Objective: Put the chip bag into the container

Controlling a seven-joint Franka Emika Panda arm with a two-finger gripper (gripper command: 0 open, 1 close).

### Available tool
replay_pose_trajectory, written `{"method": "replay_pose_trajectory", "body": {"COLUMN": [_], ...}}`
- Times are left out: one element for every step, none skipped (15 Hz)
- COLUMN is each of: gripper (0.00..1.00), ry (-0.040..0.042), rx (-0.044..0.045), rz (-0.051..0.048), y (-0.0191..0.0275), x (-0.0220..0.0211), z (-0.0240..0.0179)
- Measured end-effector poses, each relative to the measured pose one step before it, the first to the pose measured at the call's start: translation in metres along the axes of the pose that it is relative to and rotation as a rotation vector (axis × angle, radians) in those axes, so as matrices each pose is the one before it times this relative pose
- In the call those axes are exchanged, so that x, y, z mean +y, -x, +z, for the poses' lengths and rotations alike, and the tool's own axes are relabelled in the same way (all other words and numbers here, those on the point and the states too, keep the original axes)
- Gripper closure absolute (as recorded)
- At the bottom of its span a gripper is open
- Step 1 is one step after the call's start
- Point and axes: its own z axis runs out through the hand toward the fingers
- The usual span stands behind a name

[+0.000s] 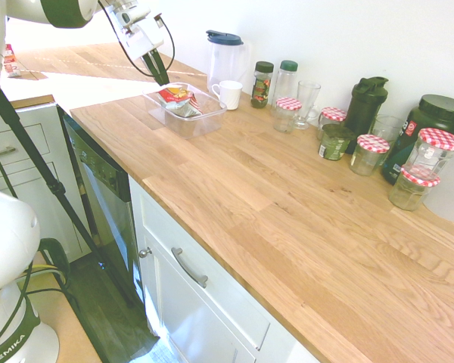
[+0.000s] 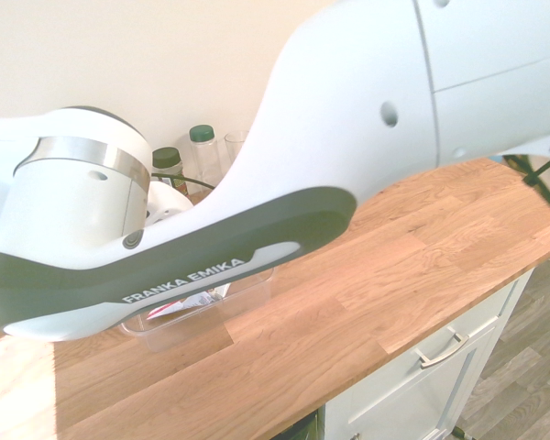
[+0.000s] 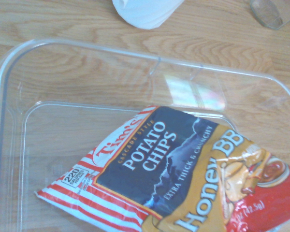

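Note:
The red-and-white chip bag [image 1: 178, 100] lies crumpled inside the clear plastic container [image 1: 204, 121], which stands at the far left end of the wooden counter. My gripper [image 1: 162, 79] hangs just above the tub's back left corner, a little apart from the bag. In the wrist view the chip bag [image 3: 183, 179] rests tilted in the container, one end up near the rim [image 3: 5, 121], with its dark "Potato Chips" patch facing up. The arm hides most of the second exterior view; below it only the tub [image 2: 192, 325] and a red sliver of the bag [image 2: 197, 301] show.
A white mug [image 1: 229, 94] stands right behind the tub, with a blue-lidded pitcher [image 1: 225, 57] behind it. Bottles, a glass [image 1: 306, 102], several red-checked jars [image 1: 372, 153] and dark shakers [image 1: 367, 102] line the wall to the right. The counter's front edge drops to cabinets.

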Motion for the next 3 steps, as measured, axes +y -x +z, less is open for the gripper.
{"method": "replay_pose_trajectory", "body": {"gripper": [0.0, 0.0, 0.0], "ry": [-0.01347, -0.01201, -0.01274], "rx": [-0.00546, -0.00652, -0.00627], "rz": [0.00302, 0.00089, -0.00117], "y": [-0.00128, -0.00015, 0.00029], "x": [0.00984, 0.00913, 0.00888], "z": [-0.0096, -0.00711, -0.00419]}}
